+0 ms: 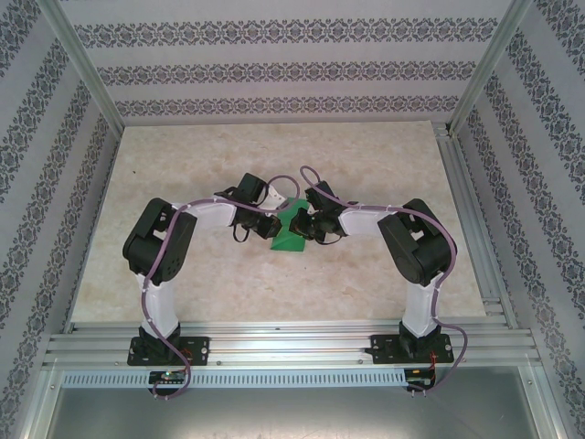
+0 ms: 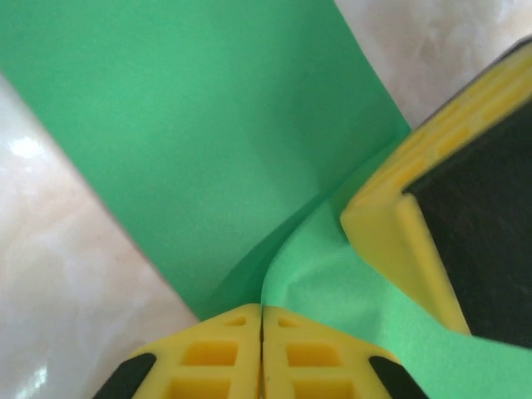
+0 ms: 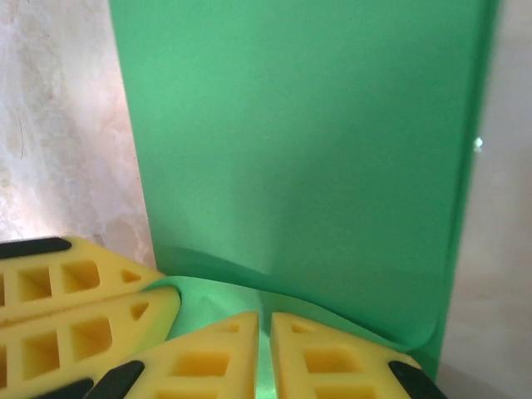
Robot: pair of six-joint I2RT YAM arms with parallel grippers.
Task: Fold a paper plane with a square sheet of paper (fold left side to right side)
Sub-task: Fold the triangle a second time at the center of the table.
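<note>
- The square sheet of paper [image 1: 291, 229] lies at the middle of the top view, between the two arms. It is thin, matte, bright green, and from above reads as a roughly rectangular patch with straight edges.
- It rests on the tabletop [image 1: 366, 155], a pale beige surface with cloudy, marble-like veining and a slight sheen.
- The left pincer [image 2: 262, 320] sits at the bottom centre of the left wrist view. Its yellow moulded fingers, with rectangular recesses and black patches at their outer corners, are pressed together along a thin seam.
- A raised ridge of the green sheet runs straight into that seam, so the left pincer is pinching the paper.
- Above the ridge, the sheet spreads flat and smooth as a broad band from the upper left towards the centre, with one soft curved crease.
- At the right of the left wrist view, a blocky yellow finger with a flat black pad stands on the green paper.
- The right pincer [image 3: 264, 324] sits at the bottom centre of the right wrist view. Its yellow fingers are nearly together, with a sliver of green showing in the narrow slot between them; it rests over the sheet's curled near edge.
- Beyond it, the paper stretches up the frame as a tall, smooth panel with straight side edges.
- Two more ribbed yellow fingers lie at the lower left of the right wrist view, touching the paper's edge.
</note>
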